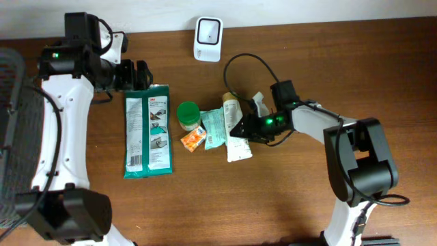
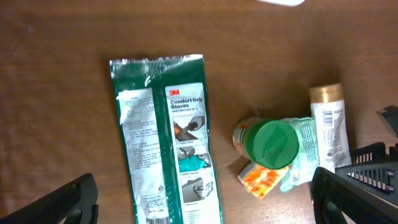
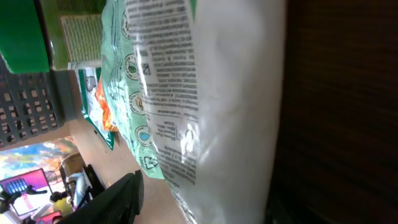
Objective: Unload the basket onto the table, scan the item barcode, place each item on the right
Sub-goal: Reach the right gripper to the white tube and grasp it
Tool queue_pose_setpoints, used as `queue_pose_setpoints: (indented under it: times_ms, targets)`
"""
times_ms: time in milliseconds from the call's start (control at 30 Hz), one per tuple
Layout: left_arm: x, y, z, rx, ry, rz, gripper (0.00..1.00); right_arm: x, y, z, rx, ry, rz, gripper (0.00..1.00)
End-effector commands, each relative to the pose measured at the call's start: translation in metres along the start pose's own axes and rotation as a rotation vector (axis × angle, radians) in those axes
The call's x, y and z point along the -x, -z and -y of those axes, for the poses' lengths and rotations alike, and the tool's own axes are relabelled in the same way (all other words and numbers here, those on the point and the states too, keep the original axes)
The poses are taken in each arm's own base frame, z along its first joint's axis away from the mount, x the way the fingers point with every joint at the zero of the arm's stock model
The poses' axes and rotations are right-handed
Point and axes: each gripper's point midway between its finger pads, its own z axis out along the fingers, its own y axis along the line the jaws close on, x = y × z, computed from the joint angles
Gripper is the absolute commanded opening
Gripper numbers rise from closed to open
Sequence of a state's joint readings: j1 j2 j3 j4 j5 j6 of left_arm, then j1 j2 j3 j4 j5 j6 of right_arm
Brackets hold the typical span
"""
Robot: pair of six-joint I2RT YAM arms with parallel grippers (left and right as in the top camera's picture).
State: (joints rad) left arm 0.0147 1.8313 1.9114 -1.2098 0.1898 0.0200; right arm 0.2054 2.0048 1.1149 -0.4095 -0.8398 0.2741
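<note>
Overhead looks straight down at the bench (image 1: 273, 205); left wrist looks down nearer; right wrist very close; all share the green-lidded jar (image 1: 188, 113).

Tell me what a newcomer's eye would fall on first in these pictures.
The long green 3M glove packet lying flat left of centre draws the eye first. Just right of it is a huddle of small goods around a green-lidded jar, with the right gripper low at its right edge. A white boxy barcode scanner sits at the far edge of the brown wooden table.
</note>
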Motion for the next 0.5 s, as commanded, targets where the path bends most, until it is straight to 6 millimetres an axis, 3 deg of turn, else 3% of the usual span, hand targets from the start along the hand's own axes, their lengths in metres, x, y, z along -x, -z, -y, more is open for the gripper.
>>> queue_pose_setpoints:
  times_ms: [0,67,167,300,467]
  targets:
    - [-0.004,-0.016,-0.006,-0.002,-0.002,-0.046,0.99,-0.015,-0.023,0.023,-0.121,-0.068,-0.040,0.58]
    - [-0.006,-0.020,-0.007,-0.002,0.000,-0.060,0.99,-0.014,-0.022,0.027,-0.144,-0.105,-0.030,0.44]
    - [-0.008,-0.026,-0.008,-0.003,0.003,-0.073,0.99,-0.011,-0.021,0.031,-0.167,-0.133,-0.015,0.13]
    - [-0.008,-0.026,-0.008,-0.003,0.003,-0.073,0.99,-0.004,-0.010,0.027,-0.161,-0.122,0.002,0.04]
    - [-0.008,-0.026,-0.008,-0.002,0.003,-0.073,0.99,0.005,0.022,0.001,-0.181,0.036,-0.003,0.04]
